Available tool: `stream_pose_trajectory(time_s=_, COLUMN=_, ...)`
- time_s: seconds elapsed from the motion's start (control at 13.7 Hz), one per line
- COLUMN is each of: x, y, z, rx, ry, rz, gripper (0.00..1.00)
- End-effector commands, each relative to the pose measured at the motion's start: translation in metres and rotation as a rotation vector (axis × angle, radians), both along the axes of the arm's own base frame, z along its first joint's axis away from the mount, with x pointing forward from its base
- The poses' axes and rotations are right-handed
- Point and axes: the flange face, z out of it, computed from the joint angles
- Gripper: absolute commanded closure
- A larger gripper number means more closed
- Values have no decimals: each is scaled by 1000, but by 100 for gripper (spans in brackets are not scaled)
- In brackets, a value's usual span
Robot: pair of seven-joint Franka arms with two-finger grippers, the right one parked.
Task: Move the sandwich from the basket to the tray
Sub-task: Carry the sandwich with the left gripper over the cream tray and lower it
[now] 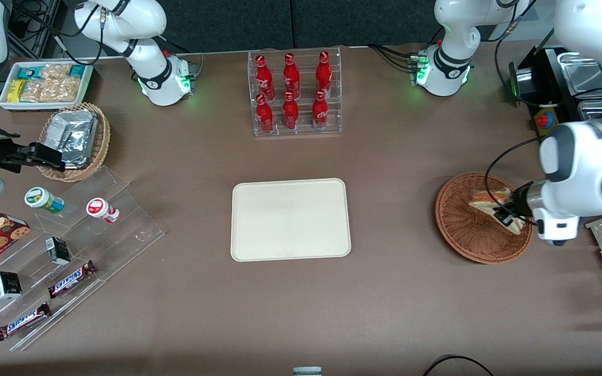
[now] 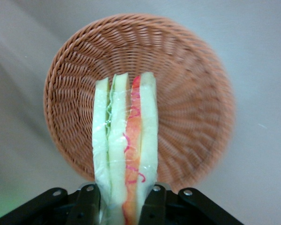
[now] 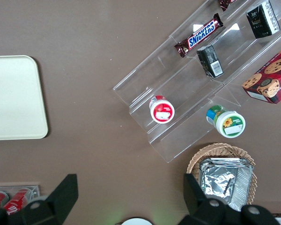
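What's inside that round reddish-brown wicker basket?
The basket holds only a triangular white-bread sandwich, gripped by the left arm's gripper fingers. The weave under the sandwich is hidden.

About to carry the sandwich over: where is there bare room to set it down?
The end effector grips the sandwich over the basket. The tray is wholly bare, with open tabletop between it and the basket. It is crowded near the acrylic rack and the bottle rack.
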Motion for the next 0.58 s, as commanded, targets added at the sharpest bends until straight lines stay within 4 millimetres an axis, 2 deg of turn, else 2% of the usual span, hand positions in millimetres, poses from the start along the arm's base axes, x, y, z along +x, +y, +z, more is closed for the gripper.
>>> stream_pose_trajectory(time_s=0.0, x=17, y=-61, z=60, rx=-53, ry=-21, rz=-40, gripper=95)
stream_pose_trajectory(time_s=0.07, x=17, y=-95, z=78, rx=-62, ry=-32, rz=-45, gripper=95)
stream_pose_trajectory(time_s=0.29, x=-4, y=-202, z=105, rx=-66, ry=-56, rz=-81, gripper=94)
stream_pose_trajectory(time_s=0.36, x=-17, y=-242, z=103, rx=-56, ry=-51, rz=-103, gripper=94)
stream_pose_trajectory(time_s=0.51, x=-41, y=-304, z=93, rx=-53, ry=-48, rz=-190, gripper=94)
